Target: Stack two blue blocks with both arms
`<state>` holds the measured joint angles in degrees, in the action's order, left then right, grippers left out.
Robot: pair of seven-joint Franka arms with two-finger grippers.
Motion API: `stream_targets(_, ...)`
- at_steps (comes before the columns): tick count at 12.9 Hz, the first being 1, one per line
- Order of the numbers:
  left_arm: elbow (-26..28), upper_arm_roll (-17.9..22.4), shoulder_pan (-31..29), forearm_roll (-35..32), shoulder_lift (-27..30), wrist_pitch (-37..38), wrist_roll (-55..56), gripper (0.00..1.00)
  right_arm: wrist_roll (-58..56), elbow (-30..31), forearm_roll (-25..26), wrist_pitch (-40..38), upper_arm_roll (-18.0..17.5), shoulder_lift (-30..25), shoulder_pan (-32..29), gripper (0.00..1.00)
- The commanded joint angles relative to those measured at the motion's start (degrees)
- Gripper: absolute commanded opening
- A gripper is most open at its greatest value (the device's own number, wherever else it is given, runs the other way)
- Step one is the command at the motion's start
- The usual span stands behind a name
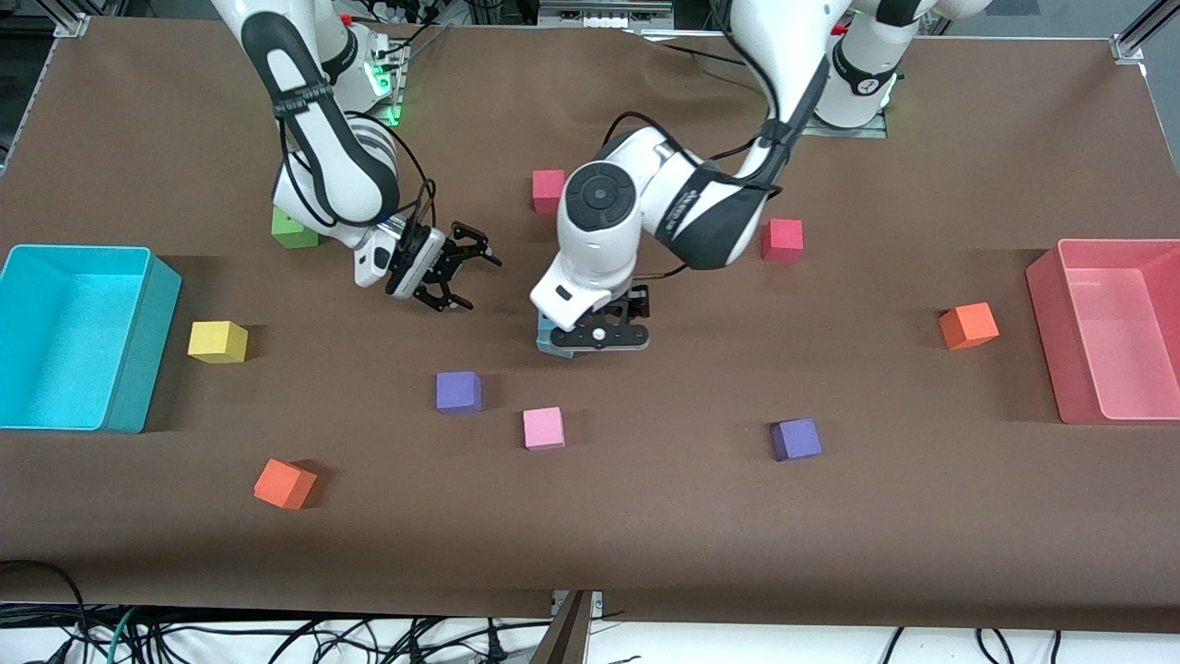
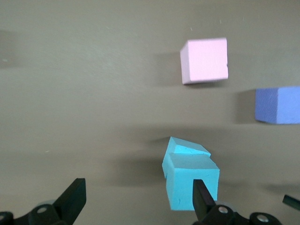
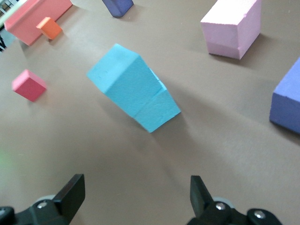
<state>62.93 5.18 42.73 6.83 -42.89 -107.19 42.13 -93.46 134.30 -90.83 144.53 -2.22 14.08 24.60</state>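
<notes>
Front view, taken from across the table, facing the arms: the cyan bin point(image 1: 138, 341) sits at the right arm's end, a yellow cube point(image 1: 218, 341) just beside it, and the right gripper point(image 1: 461, 269) hangs with its fingers spread wide and nothing between them, tilted toward the middle of the table. Next comes the left gripper point(image 1: 599, 337), high over the two blue blocks point(image 1: 548, 337), of which only a sliver of light blue shows past its black fingers. Closer to the camera lie a purple cube point(image 1: 459, 391) and a pink cube point(image 1: 543, 428); the pink bin point(image 1: 1106, 332) closes the left arm's end. In the left wrist view the blue blocks point(image 2: 190, 176) already sit one on the other, the upper one twisted a little off the lower, and the left gripper's fingers point(image 2: 202, 199) stand wide apart with the stack at one finger rather than centred in the gap; that finger is well above the foam. The right wrist view shows the stack point(image 3: 133, 93) ahead of its own open fingers point(image 3: 70, 192), well apart from them. Judging by this, the left arm is the nearer one, directly above the stack, but already high enough to retreat sideways without clipping the skewed top block.
</notes>
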Motion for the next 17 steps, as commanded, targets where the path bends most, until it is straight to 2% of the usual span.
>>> stream_targets(1,3.3,-2.9,-5.8,2.2,5.0,3.0,-1.4,1.00,15.6,2.5,14.3,-6.3,-0.3,-5.6,-4.6,0.99)
stream_targets(3,9.6,-3.2,-9.1,2.2,10.5,3.2,-5.9,1.00,25.9,1.9,29.9,-11.9,0.9,-8.2,-7.8,0.99)
stream_targets(5,17.8,-3.2,-14.3,2.1,19.2,5.7,-11.0,1.00,33.6,1.4,41.4,-17.1,2.9,-11.0,-9.6,0.99)
stream_targets(7,23.5,-3.2,-20.9,2.0,27.6,10.2,-19.6,1.00,40.1,-1.8,53.7,-23.6,4.6,-13.3,-12.2,1.00)
stream_targets(9,24.4,-3.2,-27.1,1.4,34.0,20.1,-22.9,1.00,49.2,-9.5,65.8,-33.6,6.7,-14.0,-12.8,1.00)
stream_targets(11,31.6,-3.2,-30.0,-3.6,42.4,21.2,-27.4,1.00,54.8,-19.6,76.1,-45.3,6.6,-13.7,-14.3,1.00)
stream_targets(12,35.2,-3.2,-31.7,-4.9,46.0,21.0,-30.8,1.00,60.9,-25.3,82.8,-50.3,6.4,-13.5,-14.5,1.00)
stream_targets(14,39.3,-3.2,-33.7,-5.7,49.6,19.6,-32.1,1.00,73.9,-32.3,90.3,-55.9,5.3,-13.1,-14.6,1.00)
stream_targets(15,39.6,-3.1,-35.0,-6.1,49.7,19.0,-32.2,1.00,79.0,-33.4,93.2,-57.4,5.0,-13.3,-14.6,1.00)
stream_targets(17,40.2,-3.1,-35.3,-9.6,50.1,18.2,-32.1,1.00,87.0,-34.5,93.5,-56.8,5.1,-13.6,-15.4,1.00)
